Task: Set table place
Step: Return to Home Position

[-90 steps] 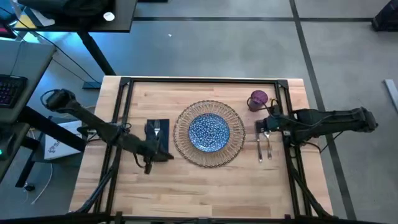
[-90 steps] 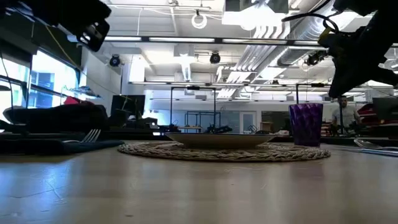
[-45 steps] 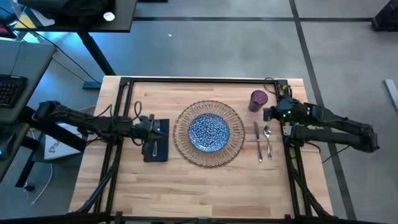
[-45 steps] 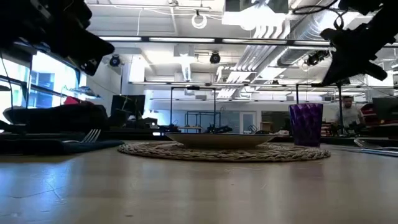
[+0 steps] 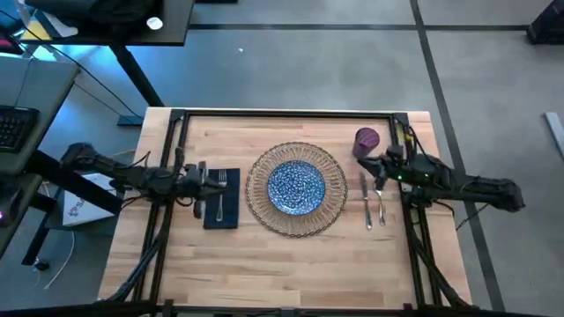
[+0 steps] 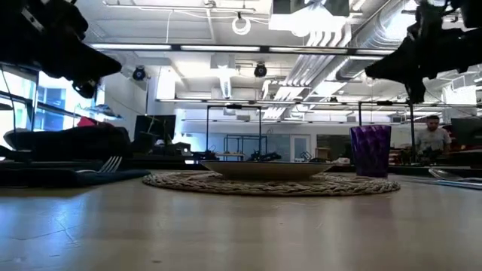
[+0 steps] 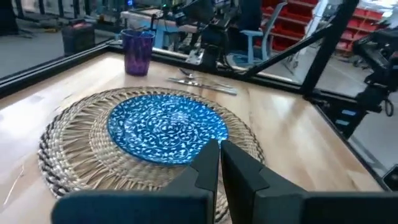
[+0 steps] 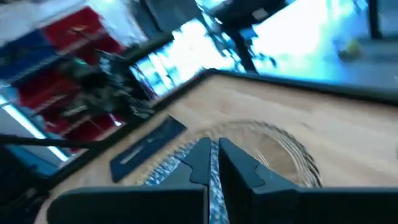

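The blue speckled plate (image 5: 295,186) sits on the round wicker placemat (image 5: 256,201) in the middle of the table (image 5: 291,264). Left of the mat lies the navy napkin (image 5: 227,208) with a fork (image 5: 221,188) on it. A knife (image 5: 363,199) and a spoon (image 5: 381,199) lie right of the mat, and the purple cup (image 5: 367,141) stands beyond them. My left gripper (image 5: 212,176) hovers shut over the napkin's far left part, pointing at the plate (image 7: 168,127). My right gripper (image 5: 365,164) hovers shut between the cup and the cutlery.
The black rail frame (image 5: 286,114) runs along the table's far edge and down both sides under the arms. Bare wood lies along the near edge. A dark desk with a keyboard (image 5: 13,128) stands off the table to the left.
My left gripper has gone from the napkin's near edge toward the far edge, and now hovers over the napkin's far left part. My right gripper has stayed close to the cup and the cutlery and has risen a little while its arm swung. Nothing on the table has moved.
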Tool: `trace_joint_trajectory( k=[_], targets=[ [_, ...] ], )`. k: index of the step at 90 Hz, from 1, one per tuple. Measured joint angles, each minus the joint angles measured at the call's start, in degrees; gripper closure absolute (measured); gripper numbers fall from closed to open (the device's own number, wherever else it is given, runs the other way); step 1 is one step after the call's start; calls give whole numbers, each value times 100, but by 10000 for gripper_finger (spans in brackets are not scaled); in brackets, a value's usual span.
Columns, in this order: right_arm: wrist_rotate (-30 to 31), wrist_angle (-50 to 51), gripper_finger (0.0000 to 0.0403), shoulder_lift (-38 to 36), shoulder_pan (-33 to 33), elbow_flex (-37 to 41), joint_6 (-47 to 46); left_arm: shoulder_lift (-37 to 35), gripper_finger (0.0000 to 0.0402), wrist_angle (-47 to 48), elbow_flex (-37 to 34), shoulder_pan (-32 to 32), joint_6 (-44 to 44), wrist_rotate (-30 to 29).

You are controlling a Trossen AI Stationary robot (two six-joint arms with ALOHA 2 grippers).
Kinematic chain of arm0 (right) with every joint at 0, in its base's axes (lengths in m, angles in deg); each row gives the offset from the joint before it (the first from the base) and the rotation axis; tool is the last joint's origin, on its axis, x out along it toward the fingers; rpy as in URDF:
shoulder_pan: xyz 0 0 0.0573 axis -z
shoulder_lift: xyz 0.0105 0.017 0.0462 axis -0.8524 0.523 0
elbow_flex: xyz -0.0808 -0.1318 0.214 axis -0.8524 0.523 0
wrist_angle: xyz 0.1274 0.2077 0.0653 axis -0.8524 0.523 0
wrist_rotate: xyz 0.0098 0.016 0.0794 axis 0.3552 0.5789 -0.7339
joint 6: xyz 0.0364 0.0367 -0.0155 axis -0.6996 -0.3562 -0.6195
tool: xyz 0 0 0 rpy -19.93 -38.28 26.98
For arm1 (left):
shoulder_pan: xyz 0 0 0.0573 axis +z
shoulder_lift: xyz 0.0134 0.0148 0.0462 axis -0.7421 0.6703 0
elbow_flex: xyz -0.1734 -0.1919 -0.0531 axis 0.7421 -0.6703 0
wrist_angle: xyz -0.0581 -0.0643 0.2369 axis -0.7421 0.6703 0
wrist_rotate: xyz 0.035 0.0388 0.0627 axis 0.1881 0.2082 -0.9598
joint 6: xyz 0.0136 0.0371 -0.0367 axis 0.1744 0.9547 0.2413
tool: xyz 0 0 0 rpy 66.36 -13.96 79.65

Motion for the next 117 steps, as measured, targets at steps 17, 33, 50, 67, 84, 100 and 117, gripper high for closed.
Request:
trace_joint_trajectory(
  k=[17,33,50,67,84,100,117],
  targets=[
    [234,29,403,-720,-553,159,559,-449,401,386,0,-323,229,-81],
    [123,-76,403,-801,-935,177,683,-981,401,620,0,-388,394,189],
    [81,-1039,403,-829,-1369,730,867,-1424,401,259,-190,-370,655,856],
    [60,-1264,403,-825,-1558,879,992,-1579,401,50,-463,-96,561,1124],
    [-117,-1258,403,-829,-1558,879,1211,-1583,401,-419,-450,535,868,1802],
    [-120,-1116,403,-826,-1558,879,1170,-1584,401,-113,-456,1158,796,2015],
    [-129,-757,403,-813,-1558,879,1104,-1584,401,181,-457,1276,792,2285]
  ],
)
